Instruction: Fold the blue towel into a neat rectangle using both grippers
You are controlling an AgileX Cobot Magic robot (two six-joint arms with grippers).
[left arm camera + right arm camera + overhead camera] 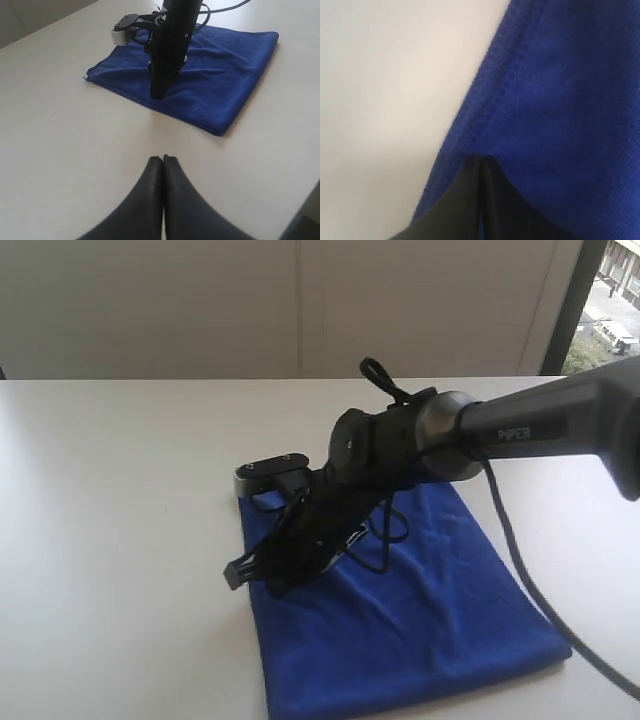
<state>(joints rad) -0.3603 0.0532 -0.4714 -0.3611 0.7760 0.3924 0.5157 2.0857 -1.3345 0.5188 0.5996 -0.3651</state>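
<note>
As I judge it, the main risk is a lopsided fold. Only the right gripper [481, 162] is at the blue towel [430, 610], and its fingers are clenched together with no cloth visible between them. A lift from here could slip off the fuzzy hem, or drag the towel across the white bench [120, 490] and bunch it. In the right wrist view the fingertips rest on the towel just inside its stitched edge, at lower centre of the frame. The towel lies flat in the lower middle of the exterior view, and that arm reaches across it from the right to its left edge. The left gripper [163, 161], fingers also pressed shut and empty, hovers over bare bench at the bottom of its view, well apart from the towel in the upper half.
</note>
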